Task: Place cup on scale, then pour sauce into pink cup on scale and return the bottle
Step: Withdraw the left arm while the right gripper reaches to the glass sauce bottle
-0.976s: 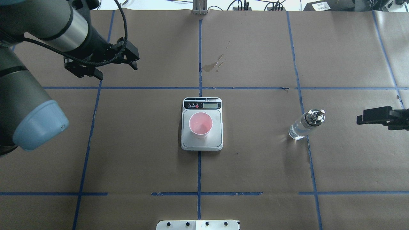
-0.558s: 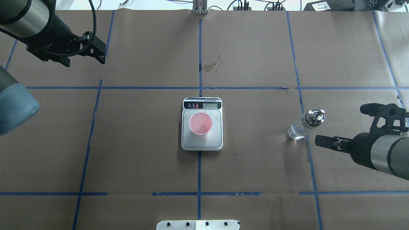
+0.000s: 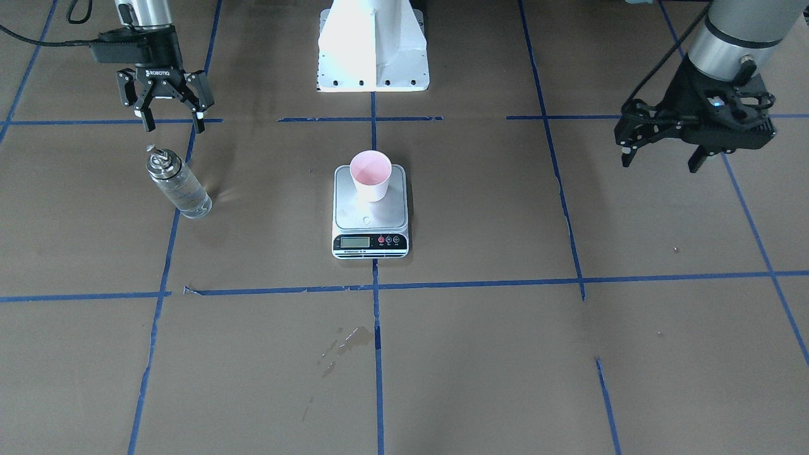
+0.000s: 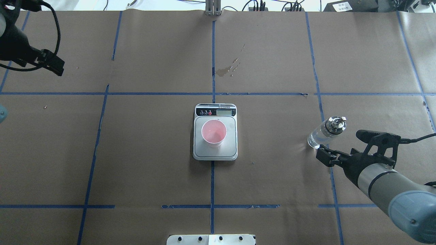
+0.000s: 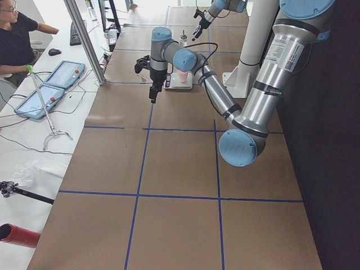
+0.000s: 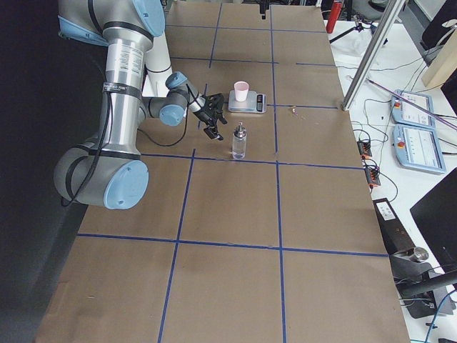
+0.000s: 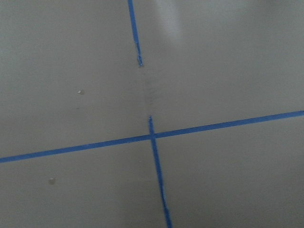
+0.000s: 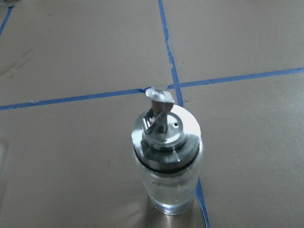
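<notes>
Covering the tabletop [image 4: 153,170] is brown paper, and blue tape lines [image 4: 153,93] are dividing it into a grid; a dark stain [image 4: 226,70] is marking the paper beyond the kitchen scale [image 4: 215,151], on the side away from the white robot base [image 3: 373,44]; beyond the tabletop's far edge, opposite the robot base, a person in a black shirt [image 5: 17,39] is sitting at a white desk beside two blue-edged tablet consoles [image 5: 62,73].

The word ROBOTIQ is showing in white on the right claw [image 3: 169,123]; the scale's LCD [image 3: 354,241] is showing digits too small to read.

The pink paper cup [image 4: 214,132] is standing upright on the scale's steel platform; the glass bottle [image 4: 325,134] is standing upright on a tape line, well apart from the scale on the robot's right, with clear sauce [image 8: 171,190] sitting inside it; the right claw is hanging just beside the bottle with its jaws apart, not touching it; the left claw [image 3: 660,161] is hanging over bare paper, jaws apart too.
</notes>
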### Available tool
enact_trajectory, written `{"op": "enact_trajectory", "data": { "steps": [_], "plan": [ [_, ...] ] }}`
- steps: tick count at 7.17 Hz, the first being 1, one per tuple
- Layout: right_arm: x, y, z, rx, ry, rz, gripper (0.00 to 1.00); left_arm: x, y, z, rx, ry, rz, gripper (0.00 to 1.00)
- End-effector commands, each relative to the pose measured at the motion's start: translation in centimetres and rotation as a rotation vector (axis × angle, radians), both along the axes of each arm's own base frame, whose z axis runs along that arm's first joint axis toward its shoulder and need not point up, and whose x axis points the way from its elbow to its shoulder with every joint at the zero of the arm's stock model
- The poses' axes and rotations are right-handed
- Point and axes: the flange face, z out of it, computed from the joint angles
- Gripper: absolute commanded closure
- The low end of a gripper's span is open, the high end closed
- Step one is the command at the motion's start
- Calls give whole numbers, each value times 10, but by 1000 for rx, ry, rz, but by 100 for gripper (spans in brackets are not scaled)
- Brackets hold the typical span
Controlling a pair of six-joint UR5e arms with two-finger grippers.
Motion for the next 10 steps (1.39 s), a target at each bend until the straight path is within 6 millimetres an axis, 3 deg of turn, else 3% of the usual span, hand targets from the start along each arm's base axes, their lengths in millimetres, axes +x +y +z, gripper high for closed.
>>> {"op": "enact_trajectory", "data": {
  "steps": [1,4,8,10],
  "plan": [
    [-26,0,26,121,113,32,0,-29,-6,26,55,-75,48,0],
    [-48,-5,82,196,75,45,0,-30,-8,27,50,-79,38,0],
    [-69,-9,74,227,63,39,0,-32,-15,31,51,-110,17,0],
    [-68,-12,79,245,96,29,0,-33,-15,34,56,-118,21,0]
  ]
}}
